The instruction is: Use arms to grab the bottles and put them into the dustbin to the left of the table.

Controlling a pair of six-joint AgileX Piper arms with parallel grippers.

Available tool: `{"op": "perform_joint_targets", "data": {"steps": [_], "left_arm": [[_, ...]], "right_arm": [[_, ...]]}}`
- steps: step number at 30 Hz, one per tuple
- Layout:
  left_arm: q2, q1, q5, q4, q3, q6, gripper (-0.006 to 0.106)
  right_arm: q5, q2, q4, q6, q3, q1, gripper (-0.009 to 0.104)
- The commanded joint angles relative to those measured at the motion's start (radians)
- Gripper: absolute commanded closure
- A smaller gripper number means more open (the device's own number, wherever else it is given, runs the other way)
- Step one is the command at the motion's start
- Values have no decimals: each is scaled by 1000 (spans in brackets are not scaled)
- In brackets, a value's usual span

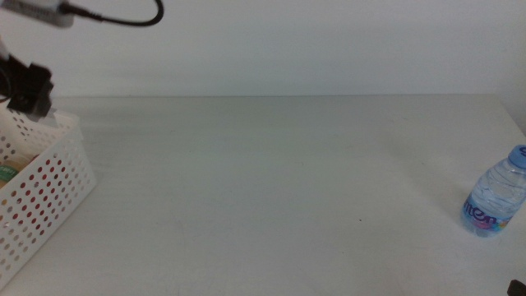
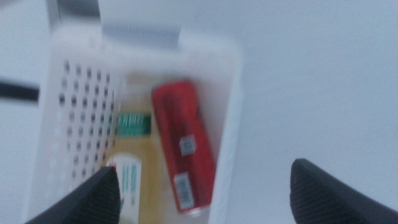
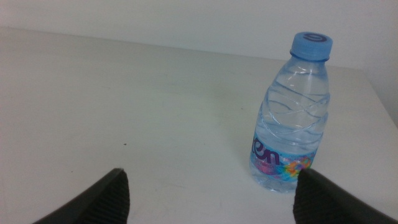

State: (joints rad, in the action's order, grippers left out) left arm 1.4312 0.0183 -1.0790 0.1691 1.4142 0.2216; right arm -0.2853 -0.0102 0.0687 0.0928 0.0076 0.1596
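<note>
The white perforated dustbin (image 1: 51, 187) stands at the table's left edge. My left gripper (image 2: 205, 194) hovers above it, open and holding nothing. In the left wrist view, the red soda can (image 2: 185, 146) and the yellowish tea bottle (image 2: 132, 171) lie side by side inside the dustbin (image 2: 231, 118). The left arm (image 1: 29, 87) shows at the top left of the middle view. The small blue-capped water bottle (image 1: 496, 200) stands upright near the table's right edge. My right gripper (image 3: 211, 194) is open and low over the table, with the water bottle (image 3: 292, 118) a short way ahead of its jaws, untouched.
The white table (image 1: 271, 189) runs back to a white wall. A black cable (image 1: 123, 18) loops above the left arm. The table's right edge lies just beyond the water bottle.
</note>
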Motion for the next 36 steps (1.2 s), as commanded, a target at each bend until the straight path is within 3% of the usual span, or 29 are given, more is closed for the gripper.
{"op": "perform_joint_targets", "data": {"steps": [1, 12, 20, 36], "left_arm": [[-75, 40, 73, -3, 29, -20, 10], [-259, 136, 221, -215, 11, 23, 10], [-405, 159, 392, -375, -137, 48, 10], [-475, 161, 389, -467, -265, 45, 10]], "right_arm": [[77, -27, -4, 5, -28, -7, 25], [77, -27, -4, 5, -28, -7, 25], [77, -27, -4, 5, -28, -7, 25], [77, -27, -4, 5, -28, -7, 25]]}}
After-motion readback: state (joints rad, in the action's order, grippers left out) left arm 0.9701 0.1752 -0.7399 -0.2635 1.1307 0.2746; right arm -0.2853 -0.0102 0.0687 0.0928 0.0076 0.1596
